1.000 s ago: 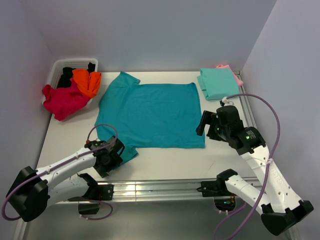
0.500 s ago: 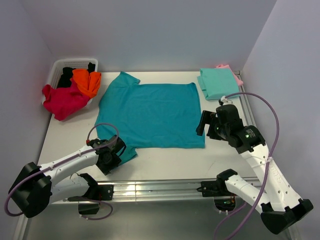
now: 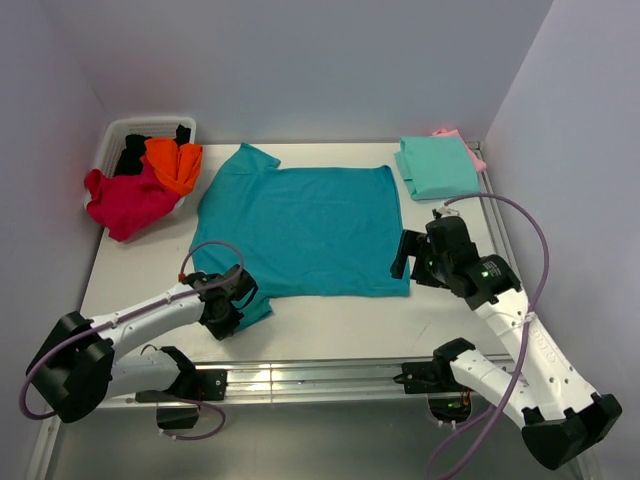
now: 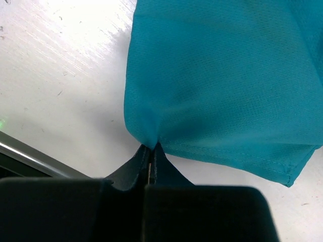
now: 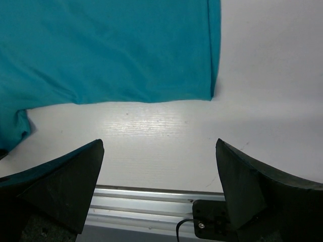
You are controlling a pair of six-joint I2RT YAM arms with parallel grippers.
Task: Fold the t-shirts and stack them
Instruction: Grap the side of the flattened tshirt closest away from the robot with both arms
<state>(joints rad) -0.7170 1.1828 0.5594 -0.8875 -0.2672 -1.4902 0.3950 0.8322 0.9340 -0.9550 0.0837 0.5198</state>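
A deep teal-blue t-shirt lies spread flat in the middle of the white table. My left gripper is shut on the shirt's near left sleeve, its tips pinching the cloth edge. My right gripper hangs open well above the shirt's near right corner, nothing between its fingers. A folded mint-green t-shirt lies at the back right on a pink one. Crimson, orange and black t-shirts spill from the basket.
A white slotted basket stands at the back left corner. An aluminium rail runs along the near table edge. Grey walls close the left, back and right sides.
My left gripper slid forward onto the near left sleeve and closed on it. My right gripper shifted slightly left and lower toward the shirt's near right corner, still open.
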